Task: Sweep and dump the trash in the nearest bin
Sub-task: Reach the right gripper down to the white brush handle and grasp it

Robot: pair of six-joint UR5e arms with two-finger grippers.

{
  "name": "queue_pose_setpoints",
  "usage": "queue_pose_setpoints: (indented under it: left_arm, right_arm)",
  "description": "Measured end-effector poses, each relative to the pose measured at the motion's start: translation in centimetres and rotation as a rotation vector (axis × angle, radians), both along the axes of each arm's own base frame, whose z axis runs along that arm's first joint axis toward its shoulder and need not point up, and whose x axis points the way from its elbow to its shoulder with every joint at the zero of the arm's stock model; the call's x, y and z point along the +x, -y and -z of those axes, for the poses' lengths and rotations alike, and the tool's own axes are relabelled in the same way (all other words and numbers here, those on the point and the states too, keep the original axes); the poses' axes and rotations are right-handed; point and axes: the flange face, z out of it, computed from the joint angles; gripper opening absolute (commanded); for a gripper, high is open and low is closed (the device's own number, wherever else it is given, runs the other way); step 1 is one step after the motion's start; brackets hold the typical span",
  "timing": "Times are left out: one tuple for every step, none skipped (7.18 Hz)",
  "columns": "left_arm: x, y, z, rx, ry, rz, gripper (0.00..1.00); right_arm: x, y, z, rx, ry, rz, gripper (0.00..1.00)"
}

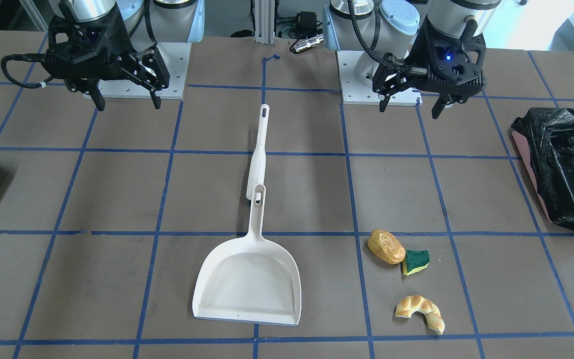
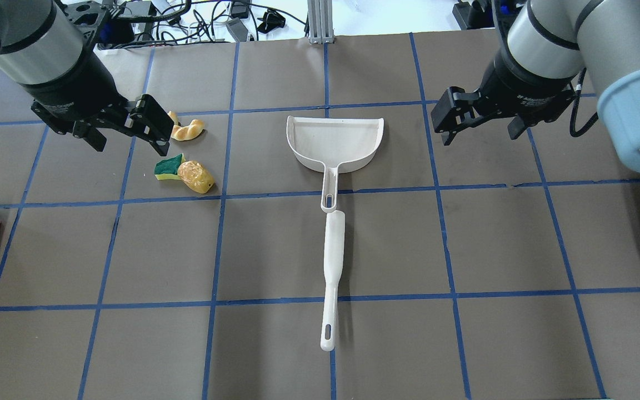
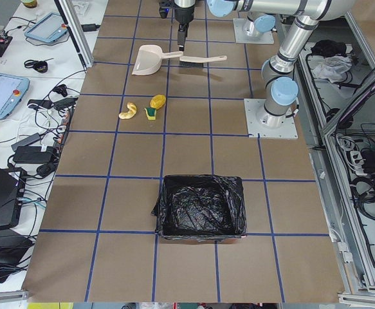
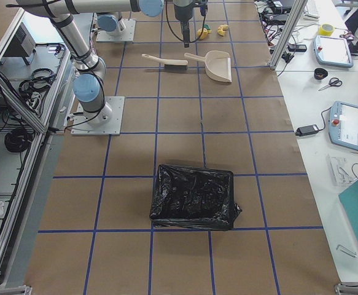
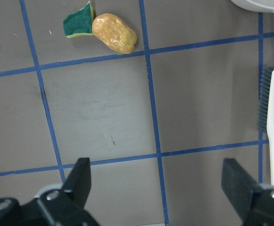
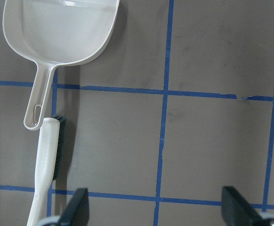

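- The bin (image 3: 202,207) stands at the worktop's left end, well apart from the trash.
- The left claw (image 2: 130,143), spread and empty, hovers on the near side of the pastry (image 2: 188,130), sponge (image 2: 168,166) and potato (image 2: 196,176).
- The dustpan (image 2: 334,139) and brush (image 2: 332,266) lie in the centre, ends touching; grip each mid-handle, squarely.
- The right claw (image 2: 481,135) hangs spread and empty.

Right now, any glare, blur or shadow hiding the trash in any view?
Front-facing view: potato, sponge and pastry sharp, shadows soft; glints on the bin bag. Overhead view: left claw covers the pastry's end. Left wrist view: sharp, pastry out of frame. Side views: all three tiny.
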Motion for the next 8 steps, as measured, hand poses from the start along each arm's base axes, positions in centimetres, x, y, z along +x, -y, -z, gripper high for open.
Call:
queue_pose_setpoints:
  left_arm:
    - [0.0, 0.0, 0.0, -0.001, -0.001, 0.000, 1.00]
    - [0.0, -0.1, 0.0, 0.000, 0.000, 0.000, 1.00]
    - [0.0, -0.1, 0.0, -0.001, 0.001, 0.000, 1.00]
    - [0.0, -0.2, -0.1, -0.002, 0.000, -0.002, 1.00]
    - [-0.1, -0.4, -0.2, 0.002, -0.004, -0.008, 1.00]
    - [-0.1, -0.3, 0.0, 0.011, -0.008, -0.012, 1.00]
    - [-0.1, -0.1, 0.3, 0.016, -0.005, -0.015, 1.00]
    - [-0.1, 0.0, 0.3, 0.015, -0.003, -0.016, 1.00]
  right_arm:
    - [0.0, 0.0, 0.0, 0.001, -0.001, 0.000, 1.00]
    - [0.0, -0.1, 0.2, 0.008, -0.002, 0.002, 1.00]
    - [0.0, -0.2, 0.6, 0.019, 0.002, 0.006, 1.00]
    - [0.3, -0.4, 0.9, 0.030, 0.005, 0.007, 1.00]
    - [0.8, -0.8, 1.6, 0.045, 0.010, 0.007, 1.00]
    - [2.3, -1.6, 2.7, 0.070, 0.013, 0.015, 1.00]
    - [4.8, -3.1, 4.3, 0.102, 0.011, 0.014, 1.00]
    - [7.4, -4.9, 6.3, 0.140, 0.005, 0.006, 1.00]
